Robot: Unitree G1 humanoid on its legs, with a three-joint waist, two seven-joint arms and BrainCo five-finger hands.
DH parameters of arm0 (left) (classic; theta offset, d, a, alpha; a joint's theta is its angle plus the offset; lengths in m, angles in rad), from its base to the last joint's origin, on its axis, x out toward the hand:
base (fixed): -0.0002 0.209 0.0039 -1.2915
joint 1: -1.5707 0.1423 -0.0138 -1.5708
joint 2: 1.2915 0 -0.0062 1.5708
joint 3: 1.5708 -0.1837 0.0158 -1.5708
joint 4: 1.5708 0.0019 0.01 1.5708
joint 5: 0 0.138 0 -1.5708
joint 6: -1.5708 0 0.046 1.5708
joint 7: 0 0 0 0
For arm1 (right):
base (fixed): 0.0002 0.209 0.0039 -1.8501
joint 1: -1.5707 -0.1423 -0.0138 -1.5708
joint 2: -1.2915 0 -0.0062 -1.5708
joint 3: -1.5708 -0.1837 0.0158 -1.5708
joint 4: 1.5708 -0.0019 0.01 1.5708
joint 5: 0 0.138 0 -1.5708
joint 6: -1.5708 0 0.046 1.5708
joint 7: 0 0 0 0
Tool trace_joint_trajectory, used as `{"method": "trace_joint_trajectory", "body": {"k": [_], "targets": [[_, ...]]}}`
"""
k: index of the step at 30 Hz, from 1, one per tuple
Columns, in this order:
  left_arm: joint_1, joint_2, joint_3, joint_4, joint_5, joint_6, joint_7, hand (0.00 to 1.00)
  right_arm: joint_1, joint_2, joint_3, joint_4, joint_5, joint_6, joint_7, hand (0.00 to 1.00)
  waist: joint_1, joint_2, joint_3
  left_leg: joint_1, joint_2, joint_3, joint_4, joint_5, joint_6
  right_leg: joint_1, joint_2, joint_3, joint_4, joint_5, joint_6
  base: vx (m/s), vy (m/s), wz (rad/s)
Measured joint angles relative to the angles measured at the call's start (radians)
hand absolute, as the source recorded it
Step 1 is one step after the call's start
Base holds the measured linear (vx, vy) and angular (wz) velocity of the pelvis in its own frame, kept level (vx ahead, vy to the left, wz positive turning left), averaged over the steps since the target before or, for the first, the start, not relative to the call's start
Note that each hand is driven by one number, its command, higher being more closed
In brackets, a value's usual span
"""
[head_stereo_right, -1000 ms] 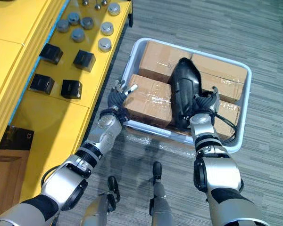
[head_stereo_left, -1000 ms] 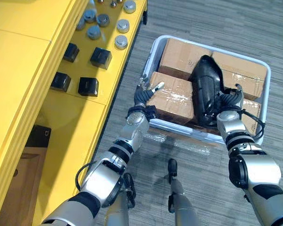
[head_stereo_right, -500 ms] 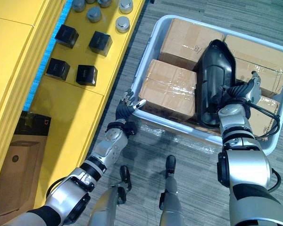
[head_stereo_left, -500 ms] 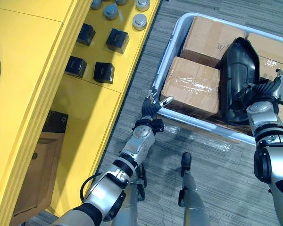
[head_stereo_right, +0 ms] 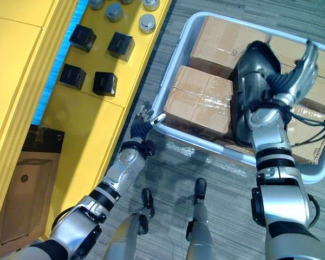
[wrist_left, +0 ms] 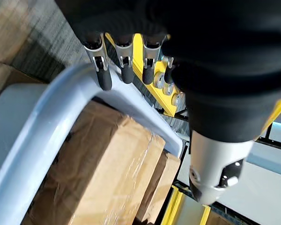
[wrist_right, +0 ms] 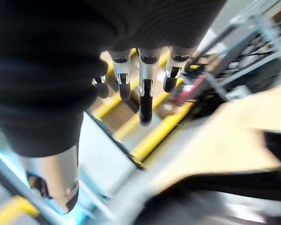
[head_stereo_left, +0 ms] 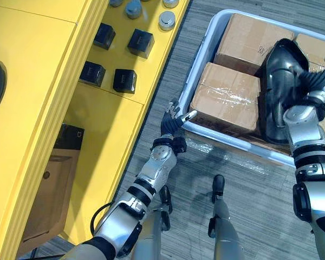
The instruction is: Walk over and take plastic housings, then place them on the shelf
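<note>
Left hand (head_stereo_right: 143,122) open, with straight fingers on the bin's (wrist_left: 61,101) corner rim. Right hand (head_stereo_right: 297,76) spread open by the black housing (head_stereo_right: 248,81) — it lies across the boxes (head_stereo_right: 200,100); box print unreadable.

On our left we find the shelf (head_stereo_left: 32,81) with blocks (head_stereo_left: 124,81) on it. To its right, on the floor (head_stereo_left: 260,189), the bin (head_stereo_left: 207,54) holds boxes (head_stereo_left: 225,100), with a housing (head_stereo_left: 274,73) on them.

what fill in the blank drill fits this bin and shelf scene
The black plastic housing lies on ____ boxes in the grey bin. The hand beside the housing, fingers open, is the robot's ____ one. The left hand, also open, reaches the rim of the ____. The yellow shelf holds ____ small black cubes.
Missing: cardboard; right; bin; four.
</note>
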Motion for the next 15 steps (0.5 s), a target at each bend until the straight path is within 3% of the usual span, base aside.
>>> {"method": "trace_joint_trajectory", "body": {"k": [6, 15], "targets": [[0.01, 0.02, 0.017, 0.0, 0.0, 0.0, 0.001, 0.0, 0.048, 0.039, -0.047, -0.11, 0.001, -0.027, -0.054, 0.0, -0.009, -0.001, -0.001, 0.02, -0.004, 0.004, -0.009, 0.002, 0.001, 0.014, -0.004, 0.002, -0.001, -0.001, -0.001, 0.04, -0.004, 0.0], [0.035, 0.021, 0.017, -0.01, 0.0, -0.002, 0.001, 0.0, 0.049, 0.078, -0.091, -0.08, 0.004, -0.024, -0.051, 0.0, -0.016, -0.001, -0.001, 0.005, -0.003, 0.006, -0.013, 0.005, -0.001, -0.002, -0.003, 0.004, -0.005, 0.0, 0.0, 0.05, -0.012, -0.01]]}}
